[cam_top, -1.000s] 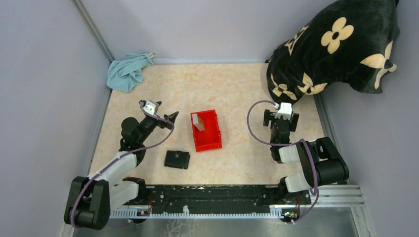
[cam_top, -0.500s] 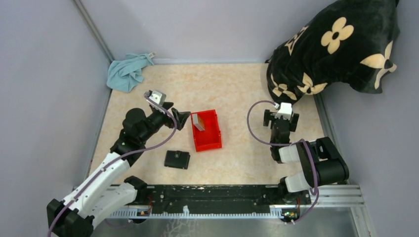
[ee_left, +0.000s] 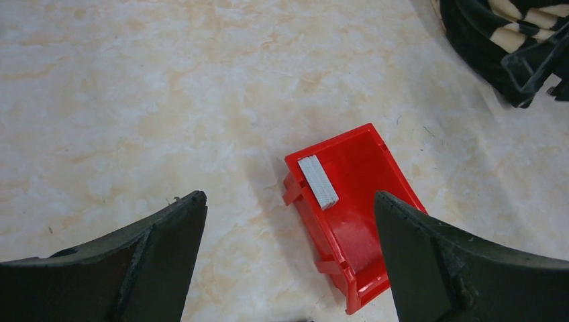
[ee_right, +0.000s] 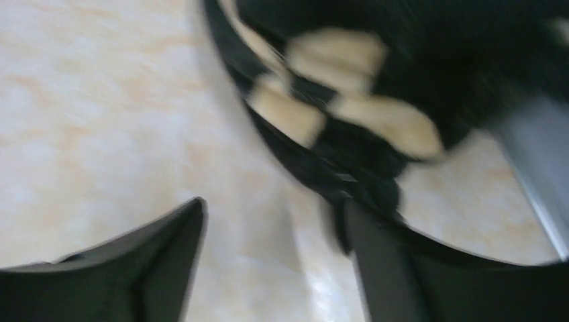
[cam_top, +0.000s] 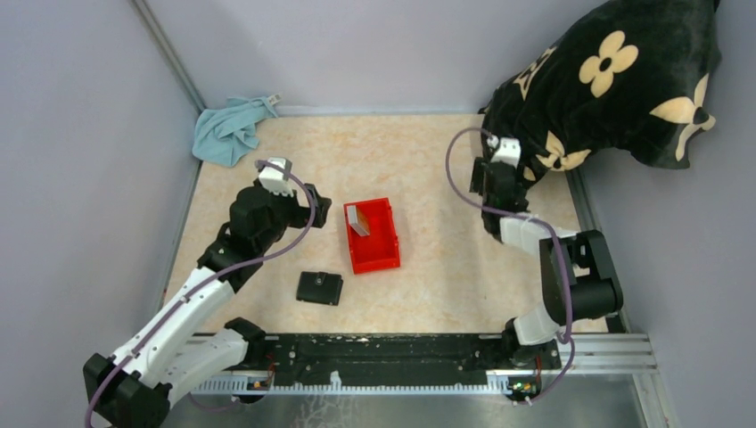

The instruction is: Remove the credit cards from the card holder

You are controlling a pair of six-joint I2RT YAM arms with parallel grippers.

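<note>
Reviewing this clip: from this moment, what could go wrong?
1. The left tool, open, hangs by the red bin, while the card holder lies folded nearer the arm bases, outside the left wrist view. A descent here could bump the bin or the cards leaning inside it.
2. The right tool, open, is close to the flowered fabric and might snag it. That wrist view is blurred.

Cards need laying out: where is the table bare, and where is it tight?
Bare: between the red bin and the right arm; also the far strip between blue cloth and flowered blanket. Tight: left of the bin, around left gripper and card holder.
</note>
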